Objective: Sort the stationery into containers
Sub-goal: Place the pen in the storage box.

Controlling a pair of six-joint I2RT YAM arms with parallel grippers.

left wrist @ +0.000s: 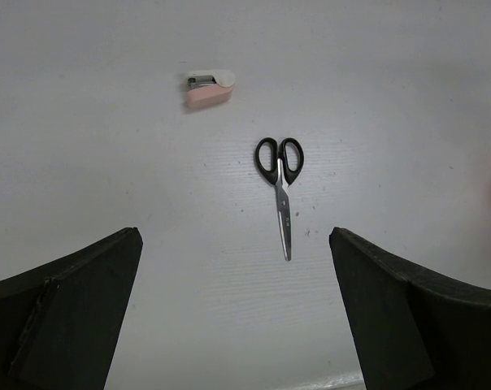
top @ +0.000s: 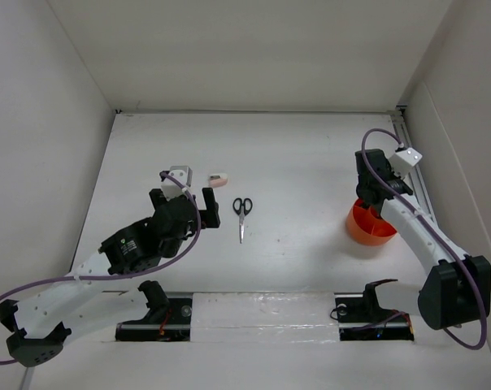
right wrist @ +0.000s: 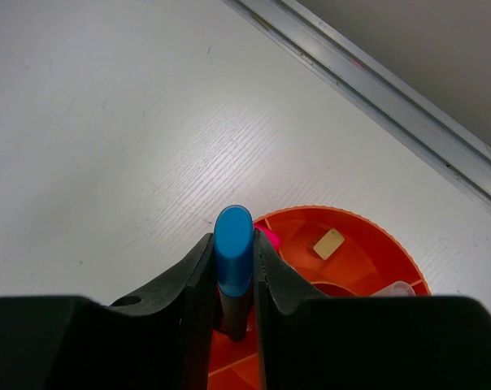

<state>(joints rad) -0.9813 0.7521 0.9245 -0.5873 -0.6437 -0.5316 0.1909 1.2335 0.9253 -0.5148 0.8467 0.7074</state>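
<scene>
Left gripper: I see it spread wide with nothing between its fingers, hanging over the table in the left half of the overhead view.
Scissors: black handles, lying flat at the centre of the overhead view. The handles point toward the top of the frame and the blades are closed.
Pink-white stapler: on the table to the upper left of the scissors, apart from them.
Right gripper: I read it as pinching the blue-capped marker, one finger on each side of the cap.
Blue-capped marker: lower centre of the right wrist view, above the tub's near edge. Its lower end is hidden, so I cannot tell if it touches.
Orange tub: right side of the overhead view, below the right gripper, divided inside.
Small yellow eraser: lying in a tub compartment, right of the marker.
Pink cap: inside the tub, just right of the gripper finger and mostly hidden.
</scene>
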